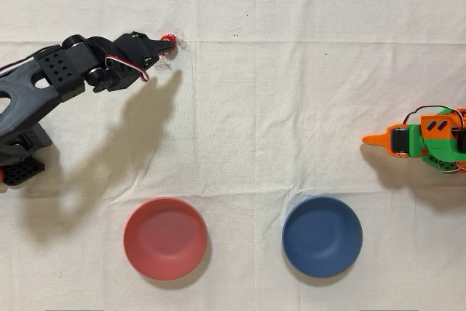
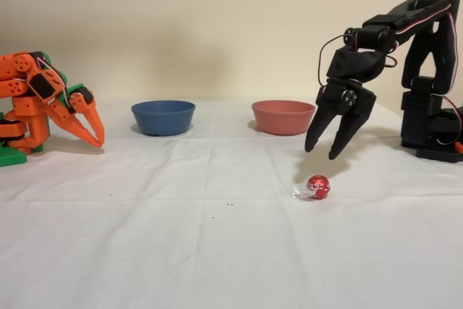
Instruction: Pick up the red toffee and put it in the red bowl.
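White cloth (image 2: 181,251), beige wall behind. Approach step: black gripper (image 2: 323,153) spread open, above the red toffee (image 2: 318,186) on the cloth. Next, probably: lower, close, carry to the red bowl (image 2: 283,116).

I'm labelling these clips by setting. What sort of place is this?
Probably a tabletop robot-practice setup, not a home kitchen. A white cloth-covered table before a bare wall holds a black arm's open gripper, an idle orange arm, and props: a foil-wrapped red toffee, a salmon-red plastic bowl and a blue plastic bowl.
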You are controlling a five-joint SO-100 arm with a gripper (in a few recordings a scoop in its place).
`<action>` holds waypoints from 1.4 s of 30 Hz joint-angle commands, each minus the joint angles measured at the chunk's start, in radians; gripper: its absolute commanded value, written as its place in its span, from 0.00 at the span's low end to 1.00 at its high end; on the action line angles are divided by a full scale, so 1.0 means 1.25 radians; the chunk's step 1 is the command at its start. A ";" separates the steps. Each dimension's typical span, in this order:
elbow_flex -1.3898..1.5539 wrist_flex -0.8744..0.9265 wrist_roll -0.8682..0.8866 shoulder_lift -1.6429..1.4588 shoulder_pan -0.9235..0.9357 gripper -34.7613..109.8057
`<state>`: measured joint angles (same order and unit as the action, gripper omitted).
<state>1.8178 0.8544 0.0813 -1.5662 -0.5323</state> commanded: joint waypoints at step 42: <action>-0.011 -0.218 -0.015 0.114 -0.063 0.43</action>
<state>1.8285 0.5906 0.0552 -1.3929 -0.6151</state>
